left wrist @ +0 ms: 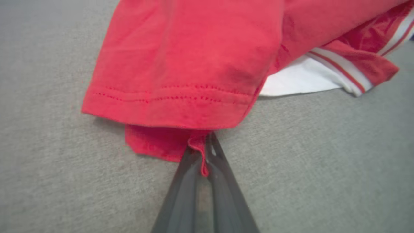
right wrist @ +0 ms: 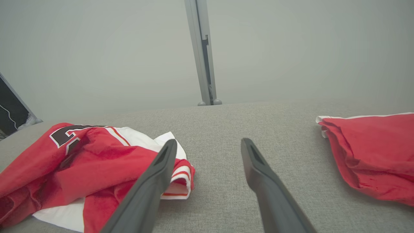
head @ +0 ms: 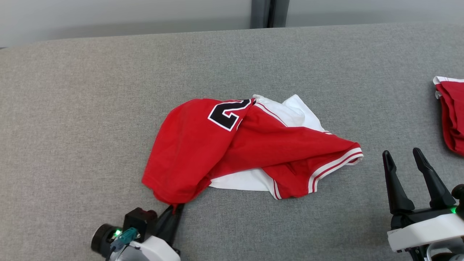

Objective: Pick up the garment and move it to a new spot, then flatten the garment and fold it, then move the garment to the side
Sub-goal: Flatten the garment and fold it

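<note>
Garment point(head: 232, 152), a red and white jersey, lies crumpled near the middle of the grey surface point(head: 90, 108), well apart from another red garment point(head: 453, 116) at the right edge. The left fingers point(left wrist: 187, 181) are closed tight on the heap's near-left corner, and the left wrist view shows only a thin fold of red hem pinched between their tips. The right fingers point(head: 395, 185) stand wide open and hold nothing, just beside the striped cuff point(head: 335, 165) but not touching it. The step in hand looks like the flattening, and with so small a bite of cloth it probably calls for a steady pull, so the hem does not slide out as the weight of the jersey comes onto it. Drawing the corner outward should spread the trailing cloth and stop it bunching further. If the pinch looks weak, the open right fingers are well placed to take the striped cuff and share the load. The heap's long axis runs across the head view from the pinched near-left corner to the striped cuff at the right. A black number patch point(head: 230, 113) sits on its far side, folded over. Which end is the neck I cannot tell.
</note>
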Controlling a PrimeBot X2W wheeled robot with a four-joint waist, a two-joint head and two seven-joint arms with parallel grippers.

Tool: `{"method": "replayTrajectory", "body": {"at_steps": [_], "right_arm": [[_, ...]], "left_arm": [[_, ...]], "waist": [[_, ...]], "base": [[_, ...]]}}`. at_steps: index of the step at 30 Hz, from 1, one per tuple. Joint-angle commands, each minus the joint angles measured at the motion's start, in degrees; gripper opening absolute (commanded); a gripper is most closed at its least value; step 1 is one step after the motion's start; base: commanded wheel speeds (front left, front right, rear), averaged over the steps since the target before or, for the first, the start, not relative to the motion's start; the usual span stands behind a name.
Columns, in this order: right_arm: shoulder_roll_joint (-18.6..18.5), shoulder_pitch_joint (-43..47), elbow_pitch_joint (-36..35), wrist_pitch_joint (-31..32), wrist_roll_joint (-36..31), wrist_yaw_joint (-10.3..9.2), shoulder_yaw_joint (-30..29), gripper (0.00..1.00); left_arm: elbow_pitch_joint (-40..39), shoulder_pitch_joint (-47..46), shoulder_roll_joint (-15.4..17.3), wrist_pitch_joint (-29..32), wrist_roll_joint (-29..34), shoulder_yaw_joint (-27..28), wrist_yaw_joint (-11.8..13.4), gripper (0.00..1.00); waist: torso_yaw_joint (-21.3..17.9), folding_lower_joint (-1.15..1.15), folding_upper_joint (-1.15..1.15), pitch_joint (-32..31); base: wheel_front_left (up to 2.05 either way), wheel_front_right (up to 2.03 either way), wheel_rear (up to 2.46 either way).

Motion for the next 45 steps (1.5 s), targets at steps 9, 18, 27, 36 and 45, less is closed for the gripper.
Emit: {"method": "replayTrajectory", "body": {"at_steps": [9,18,27,36,45], "right_arm": [[0.57,-0.82,0.86,-0.99,0.34,0.00,-0.27,1.00],[0.97,-1.21,1.92,-1.75,0.58,0.00,0.13,1.00],[1.13,-1.59,2.12,-2.20,0.62,0.00,-0.12,1.00],[0.48,-2.17,2.28,-1.70,0.74,0.00,0.46,1.00],[0.35,-1.47,2.57,-1.28,0.83,0.00,0.33,1.00]], "left_arm": [[-15.35,-4.25,0.55,2.27,1.10,-3.05,-3.61,0.00],[-31.18,-7.10,0.85,3.82,-1.50,-0.18,-3.14,0.00],[-31.54,-1.39,2.07,-0.96,-8.23,14.53,5.26,0.00],[-17.14,3.71,-1.08,-4.81,-16.92,21.99,3.76,0.00],[-3.59,6.24,-3.47,-5.74,-17.13,20.69,0.95,0.78]], "waist": [[0.47,0.00,0.00,-0.13],[0.77,0.00,0.00,0.23],[1.26,0.00,0.00,1.18],[1.36,0.00,0.00,1.72],[1.46,0.00,0.00,1.05]], "base": [[0.00,0.00,0.00],[0.00,0.00,0.00],[0.00,0.00,0.00],[0.00,0.00,0.00],[0.00,0.00,0.00]]}}
